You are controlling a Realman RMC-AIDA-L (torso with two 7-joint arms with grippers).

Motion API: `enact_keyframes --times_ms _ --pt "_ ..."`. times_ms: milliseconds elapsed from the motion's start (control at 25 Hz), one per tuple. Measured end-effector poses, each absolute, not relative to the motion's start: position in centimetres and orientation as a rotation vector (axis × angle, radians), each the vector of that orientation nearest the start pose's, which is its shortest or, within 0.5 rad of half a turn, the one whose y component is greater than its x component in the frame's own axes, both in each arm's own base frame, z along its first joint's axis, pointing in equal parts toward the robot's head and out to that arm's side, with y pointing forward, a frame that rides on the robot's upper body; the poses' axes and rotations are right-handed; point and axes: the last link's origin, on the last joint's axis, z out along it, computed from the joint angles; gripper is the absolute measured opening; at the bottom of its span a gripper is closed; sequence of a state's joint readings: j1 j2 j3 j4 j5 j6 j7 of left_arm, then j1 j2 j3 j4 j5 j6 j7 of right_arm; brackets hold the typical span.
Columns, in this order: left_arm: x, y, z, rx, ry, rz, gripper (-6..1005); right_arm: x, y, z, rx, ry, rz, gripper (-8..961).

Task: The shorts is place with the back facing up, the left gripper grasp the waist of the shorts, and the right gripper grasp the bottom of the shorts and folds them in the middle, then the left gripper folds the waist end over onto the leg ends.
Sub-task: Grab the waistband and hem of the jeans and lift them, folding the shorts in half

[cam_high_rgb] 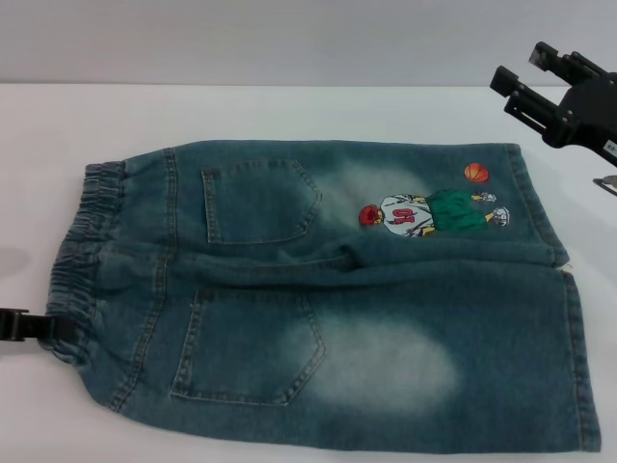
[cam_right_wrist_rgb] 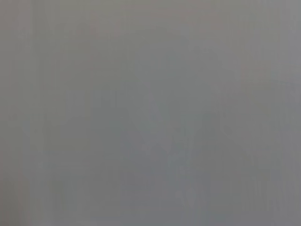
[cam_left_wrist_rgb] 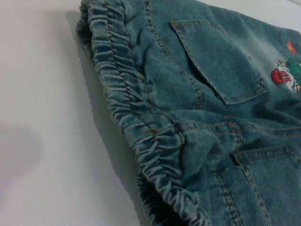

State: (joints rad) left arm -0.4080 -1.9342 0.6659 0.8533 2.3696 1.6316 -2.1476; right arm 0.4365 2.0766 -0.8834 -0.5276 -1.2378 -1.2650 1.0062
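Now the left end effector (cam_high_rgb: pixel 29 328) sits at the waist (cam_high_rgb: pixel 82 256), grip unclear; it should pinch both layers. Shorts (cam_high_rgb: pixel 337 299) lie flat, back up, on the counter (cam_high_rgb: pixel 289 111). Right end effector (cam_high_rgb: pixel 540 82) hovers spread beyond the hems (cam_high_rgb: pixel 578 357).

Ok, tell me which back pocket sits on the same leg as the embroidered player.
The far back pocket, beside the embroidered player; the near back pocket borders only a pale bleached patch.
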Motion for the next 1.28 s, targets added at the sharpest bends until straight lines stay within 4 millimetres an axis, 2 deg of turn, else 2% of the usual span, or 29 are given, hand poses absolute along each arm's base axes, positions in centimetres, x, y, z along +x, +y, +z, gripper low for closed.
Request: enact_keyframes --times_ms 240,560,840,1040,1160,1280 --pt "-35.0 29.5 7.8 -2.356 -1.612 -0.138 84 27.2 35.9 2.6 -2.104 0.483 0.983 655" --pt "-34.6 30.3 7.7 -2.355 -1.573 -0.163 48 26.9 35.9 2.6 -2.111 0.510 1.017 655" --pt "-33.1 32.0 7.8 -2.365 -1.510 -0.208 51 23.9 36.5 3.8 -2.216 0.540 1.156 654" --pt "-31.9 33.0 7.5 -2.395 -1.462 -0.214 52 20.8 37.2 4.8 -2.439 0.561 1.147 655" --pt "-31.6 33.3 7.5 -2.399 -1.451 -0.218 53 18.8 37.4 4.8 -2.656 0.590 1.047 655" --pt "-31.4 33.5 7.4 -2.399 -1.443 -0.221 55 17.5 37.1 4.7 -2.890 0.611 0.863 654"
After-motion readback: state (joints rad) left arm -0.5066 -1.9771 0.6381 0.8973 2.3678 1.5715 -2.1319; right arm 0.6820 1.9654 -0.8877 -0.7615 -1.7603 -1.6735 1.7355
